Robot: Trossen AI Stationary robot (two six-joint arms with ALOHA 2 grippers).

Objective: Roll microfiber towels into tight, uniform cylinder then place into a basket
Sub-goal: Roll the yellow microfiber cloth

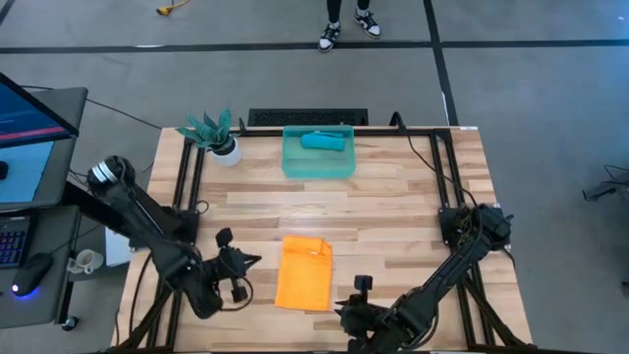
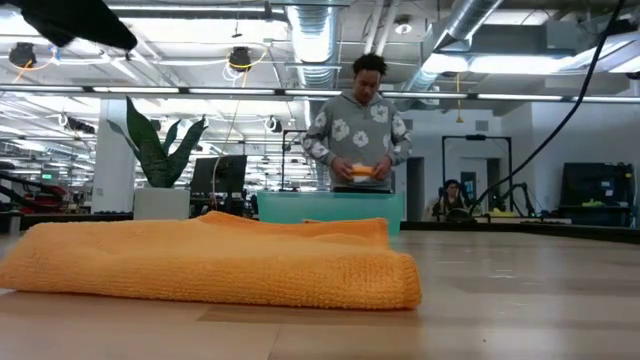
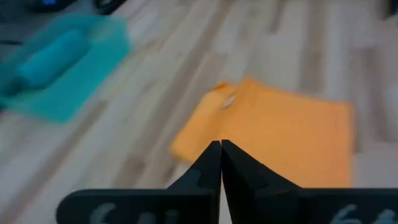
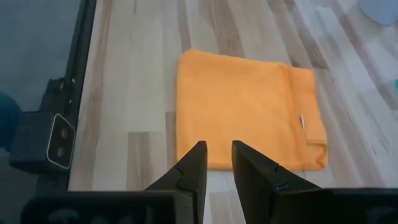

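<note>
In the high view, a light wooden table point(image 1: 393, 211) with a dark metal frame is standing on a grey floor, a monitor and keyboard are sitting off its left side, and a person's shoes point(image 1: 349, 29) are showing beyond its far edge. The basket point(image 1: 318, 165) is resting at the far middle of the table with its long axis running left to right, and the teal towel point(image 1: 322, 142) is lying rolled inside it along that same axis. A plant in a white pot point(image 1: 218, 138) is standing just left of the basket. The orange towel point(image 1: 305, 272) is lying flat and folded at the near middle, its long axis running near to far. The left gripper point(image 1: 248, 264) is hovering just left of the orange towel, and the right gripper point(image 1: 362, 287) is waiting near its right near corner. In the low view, the orange towel point(image 2: 210, 262) is filling the foreground as a low folded slab, the basket point(image 2: 330, 207) is showing behind it, and a person point(image 2: 358, 125) is standing beyond the table in an open room with exposed ducts. In the left wrist view, the left gripper point(image 3: 221, 155) is holding its fingers pressed together on nothing, above the orange towel point(image 3: 273, 134). In the right wrist view, the right gripper point(image 4: 217, 155) is keeping a narrow gap between its fingers, empty, at the orange towel's point(image 4: 245, 106) edge.
</note>
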